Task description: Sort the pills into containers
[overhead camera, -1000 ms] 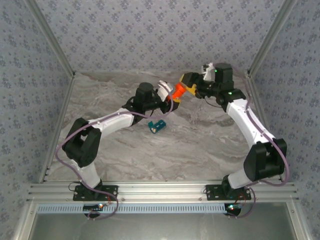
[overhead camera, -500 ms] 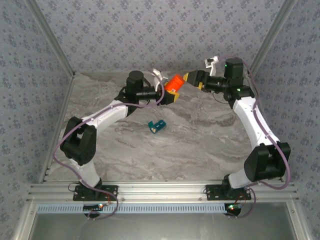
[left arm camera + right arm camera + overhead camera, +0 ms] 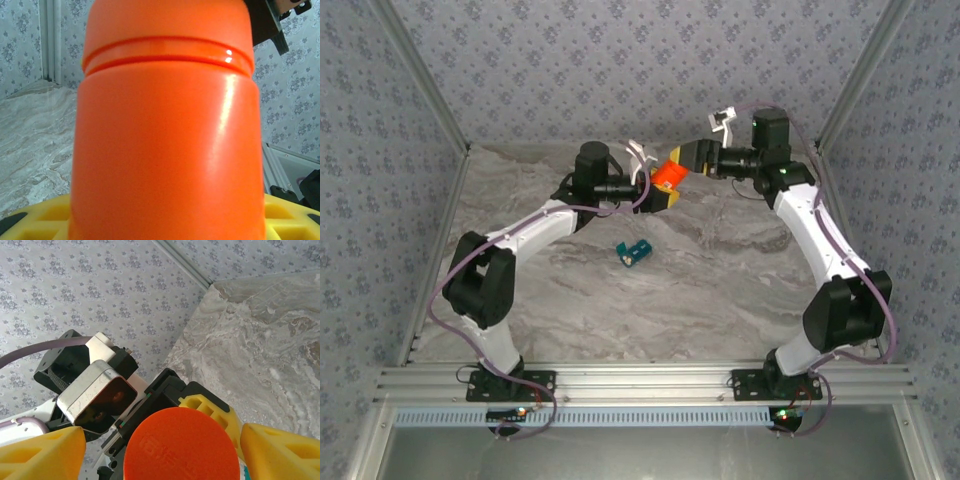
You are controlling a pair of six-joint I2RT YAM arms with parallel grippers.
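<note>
So, compared with half a second back, the right hand (image 3: 684, 161) has slid in leftward. Its yellow fingers (image 3: 42, 452) now sit either side of the cap (image 3: 180, 445) of the orange bottle (image 3: 668, 177). Before, it was just off the cap end, not around it. The bottle sits a touch lower in the overhead view and the left arm has hardly shifted. A full second ago the left arm's wrist was a bit nearer to us; it has pulled back toward the back wall (image 3: 620, 70) since.

The left hand (image 3: 664, 188) is clamped on the bottle's body. It holds the bottle in the air over the far part of the tabletop (image 3: 720, 280), with the cap end pointing at the right hand. In its own wrist view the bottle blocks nearly everything, with bits of yellow finger poking out at the bottom.

The right hand is spread wide. In its wrist view there's a clear gap between the cap and one finger. The other finger is right beside the cap and I can't tell if it touches. Behind the cap you can see the left hand's yellow finger and its camera housing.

The pill box (image 3: 633, 252), a small teal thing, lies on the tabletop near the middle. It's well apart from both hands and in the same spot as before. It's small, but you can make out compartments and pills.
</note>
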